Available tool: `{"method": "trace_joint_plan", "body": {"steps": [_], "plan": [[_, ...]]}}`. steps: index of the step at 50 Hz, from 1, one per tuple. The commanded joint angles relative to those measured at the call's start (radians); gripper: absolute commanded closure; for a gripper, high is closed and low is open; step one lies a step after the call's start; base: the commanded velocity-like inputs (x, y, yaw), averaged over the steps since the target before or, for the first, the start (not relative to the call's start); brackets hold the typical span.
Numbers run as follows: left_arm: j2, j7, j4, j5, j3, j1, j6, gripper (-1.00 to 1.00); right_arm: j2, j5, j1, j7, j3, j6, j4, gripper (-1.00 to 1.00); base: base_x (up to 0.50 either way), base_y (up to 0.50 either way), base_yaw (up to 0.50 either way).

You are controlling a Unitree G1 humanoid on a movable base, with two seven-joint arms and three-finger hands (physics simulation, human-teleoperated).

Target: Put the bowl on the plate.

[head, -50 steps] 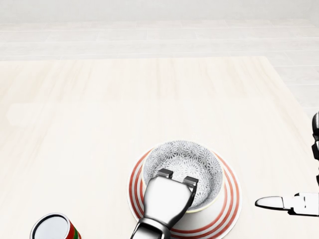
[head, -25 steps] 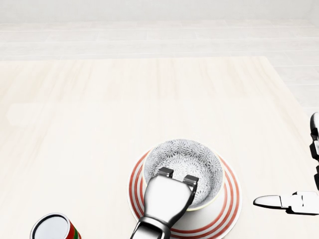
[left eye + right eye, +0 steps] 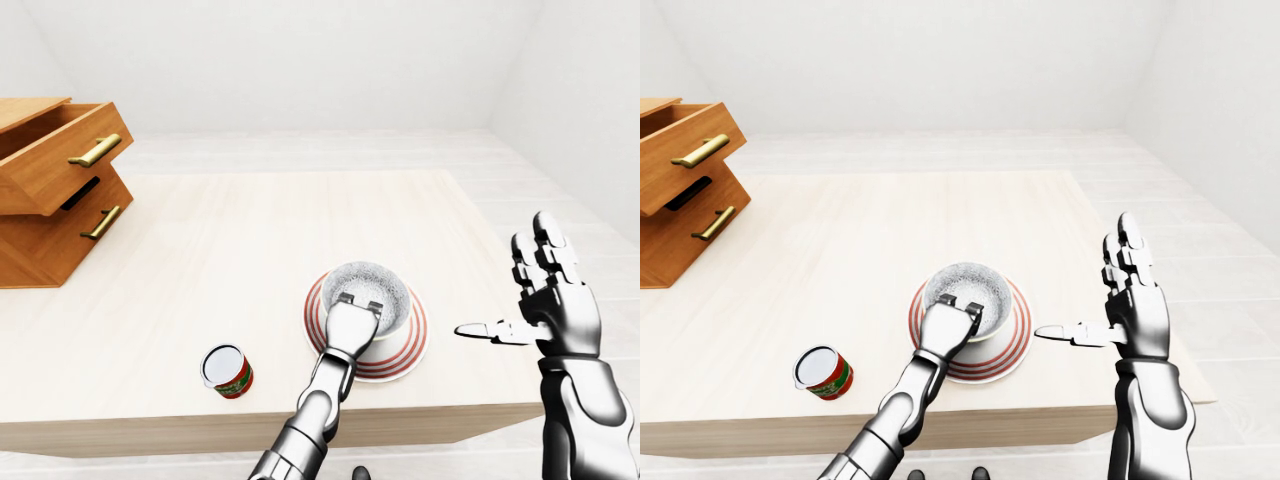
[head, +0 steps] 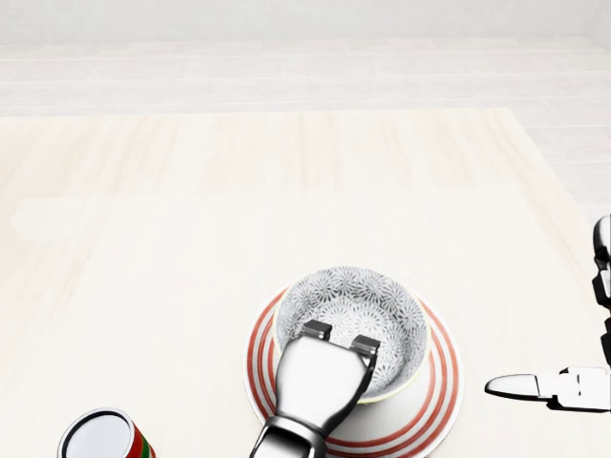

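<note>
Pale wooden table: grey patterned bowl on red-ringed plate, lower centre; left hand grips its rim; right hand splayed wide.

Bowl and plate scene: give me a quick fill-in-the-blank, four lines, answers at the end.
1. The patterned bowl sits on the red-striped ____.
2. The left hand grips the bowl at its ____.
3. The right hand is raised off to the right with its fingers ____.
4. The can stands on the table, to the ____ of the bowl in the left-eye view.

Answers: plate; rim; open; left
</note>
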Motion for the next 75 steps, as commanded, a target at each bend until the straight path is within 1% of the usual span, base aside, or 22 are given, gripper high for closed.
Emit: {"method": "trace_joint_plan", "body": {"steps": [1, 4, 5, 6, 8, 9, 10, 11, 14, 15, 17, 20, 26, 28, 32, 33, 34, 37, 41, 42, 56, 75], "plan": [[0.011, 0.005, 0.014, -0.018, 0.019, 0.015, 0.000, 1.00, 0.000, -0.005, -0.002, -0.002, 0.004, 0.000, 0.016, -1.00, 0.00, 0.00, 0.00], [0.014, -0.003, -0.003, -0.015, 0.017, 0.019, 0.000, 0.98, -0.001, 0.000, 0.000, -0.002, 0.001, 0.000, 0.008, -1.00, 0.00, 0.00, 0.00], [0.017, -0.008, -0.011, -0.014, 0.017, 0.022, 0.000, 0.89, -0.002, 0.003, 0.000, -0.001, 0.000, 0.000, 0.006, -1.00, 0.00, 0.00, 0.00], [0.018, -0.008, -0.011, -0.014, 0.017, 0.022, 0.000, 0.89, -0.002, 0.003, 0.000, -0.001, 0.000, 0.000, 0.006, -1.00, 0.00, 0.00, 0.00], [0.022, -0.005, -0.008, -0.012, 0.019, 0.020, 0.000, 0.65, -0.001, -0.003, -0.003, -0.002, 0.004, 0.000, 0.016, -1.00, 0.01, 0.00, 0.00], [0.022, -0.004, -0.008, -0.012, 0.020, 0.020, 0.000, 0.65, -0.002, -0.003, -0.003, -0.002, 0.004, 0.000, 0.017, -1.00, 0.00, 0.00, 0.00], [0.021, -0.002, -0.006, -0.012, 0.021, 0.019, 0.000, 0.57, -0.002, -0.004, -0.005, -0.004, 0.005, 0.000, 0.020, -1.00, 0.00, 0.00, 0.00], [0.021, 0.001, -0.004, -0.013, 0.020, 0.020, 0.000, 0.44, -0.002, -0.003, -0.005, -0.004, 0.006, 0.000, 0.020, -1.00, 0.00, 0.00, 0.00], [0.021, 0.001, -0.010, -0.013, 0.018, 0.024, 0.000, 0.36, 0.000, -0.004, -0.003, -0.005, 0.009, 0.000, 0.020, -1.00, 0.00, 0.00, 0.00], [0.021, -0.002, -0.020, -0.008, 0.012, 0.033, 0.000, 0.19, 0.003, -0.012, 0.000, -0.006, 0.016, 0.000, 0.021, -1.00, 0.00, 0.00, 0.00], [0.023, -0.004, -0.026, -0.005, 0.009, 0.036, 0.000, 0.16, 0.003, -0.012, 0.001, -0.006, 0.017, 0.000, 0.019, -1.00, 0.00, 0.00, 0.00], [0.025, -0.015, -0.049, 0.000, 0.004, 0.047, 0.000, 0.03, 0.001, -0.007, 0.001, -0.005, 0.013, 0.000, 0.011, -1.00, 0.00, 0.00, 0.00], [0.022, -0.010, -0.055, 0.006, -0.007, 0.058, 0.000, -0.32, -0.002, -0.012, -0.010, -0.012, 0.018, 0.000, 0.028, -1.00, 0.00, 0.00, 0.00], [0.022, -0.016, -0.065, 0.007, -0.010, 0.063, 0.000, -0.34, -0.002, -0.010, -0.007, -0.012, 0.019, 0.000, 0.024, -1.00, 0.00, 0.00, 0.00], [0.023, -0.021, -0.070, 0.010, -0.011, 0.063, 0.000, -0.50, -0.004, -0.007, -0.005, -0.011, 0.015, 0.000, 0.013, -1.00, 0.00, 0.00, 0.00], [0.023, -0.021, -0.070, 0.010, -0.011, 0.063, 0.000, -0.50, -0.004, -0.007, -0.005, -0.011, 0.015, 0.000, 0.013, -1.00, 0.00, 0.00, 0.00], [0.022, -0.019, -0.070, 0.009, -0.011, 0.062, 0.000, -0.58, -0.005, -0.006, -0.006, -0.012, 0.013, 0.000, 0.012, -1.00, 0.00, 0.00, 0.00], [0.022, -0.017, -0.068, 0.008, -0.010, 0.061, 0.000, -0.65, -0.005, -0.005, -0.007, -0.012, 0.012, 0.000, 0.013, -1.00, 0.00, 0.00, 0.00], [0.024, -0.010, -0.058, 0.010, -0.008, 0.059, 0.000, -0.97, -0.003, -0.013, -0.005, -0.014, 0.017, 0.000, 0.016, -1.00, 0.00, 0.00, 0.00], [0.024, -0.011, -0.057, 0.009, -0.007, 0.058, 0.000, -1.00, -0.003, -0.013, -0.005, -0.014, 0.017, 0.000, 0.015, -1.00, 0.00, 0.00, 0.00], [0.030, -0.049, -0.136, 0.014, -0.027, 0.095, 0.000, -1.00, -0.003, -0.008, -0.005, -0.013, 0.011, 0.000, 0.003, -1.00, 0.00, 0.00, 0.00], [0.066, -0.125, -0.301, 0.017, -0.053, 0.161, 0.000, -1.00, -0.001, -0.003, -0.005, -0.008, 0.001, 0.000, 0.013, -1.00, 0.00, 0.00, 0.00]]}}
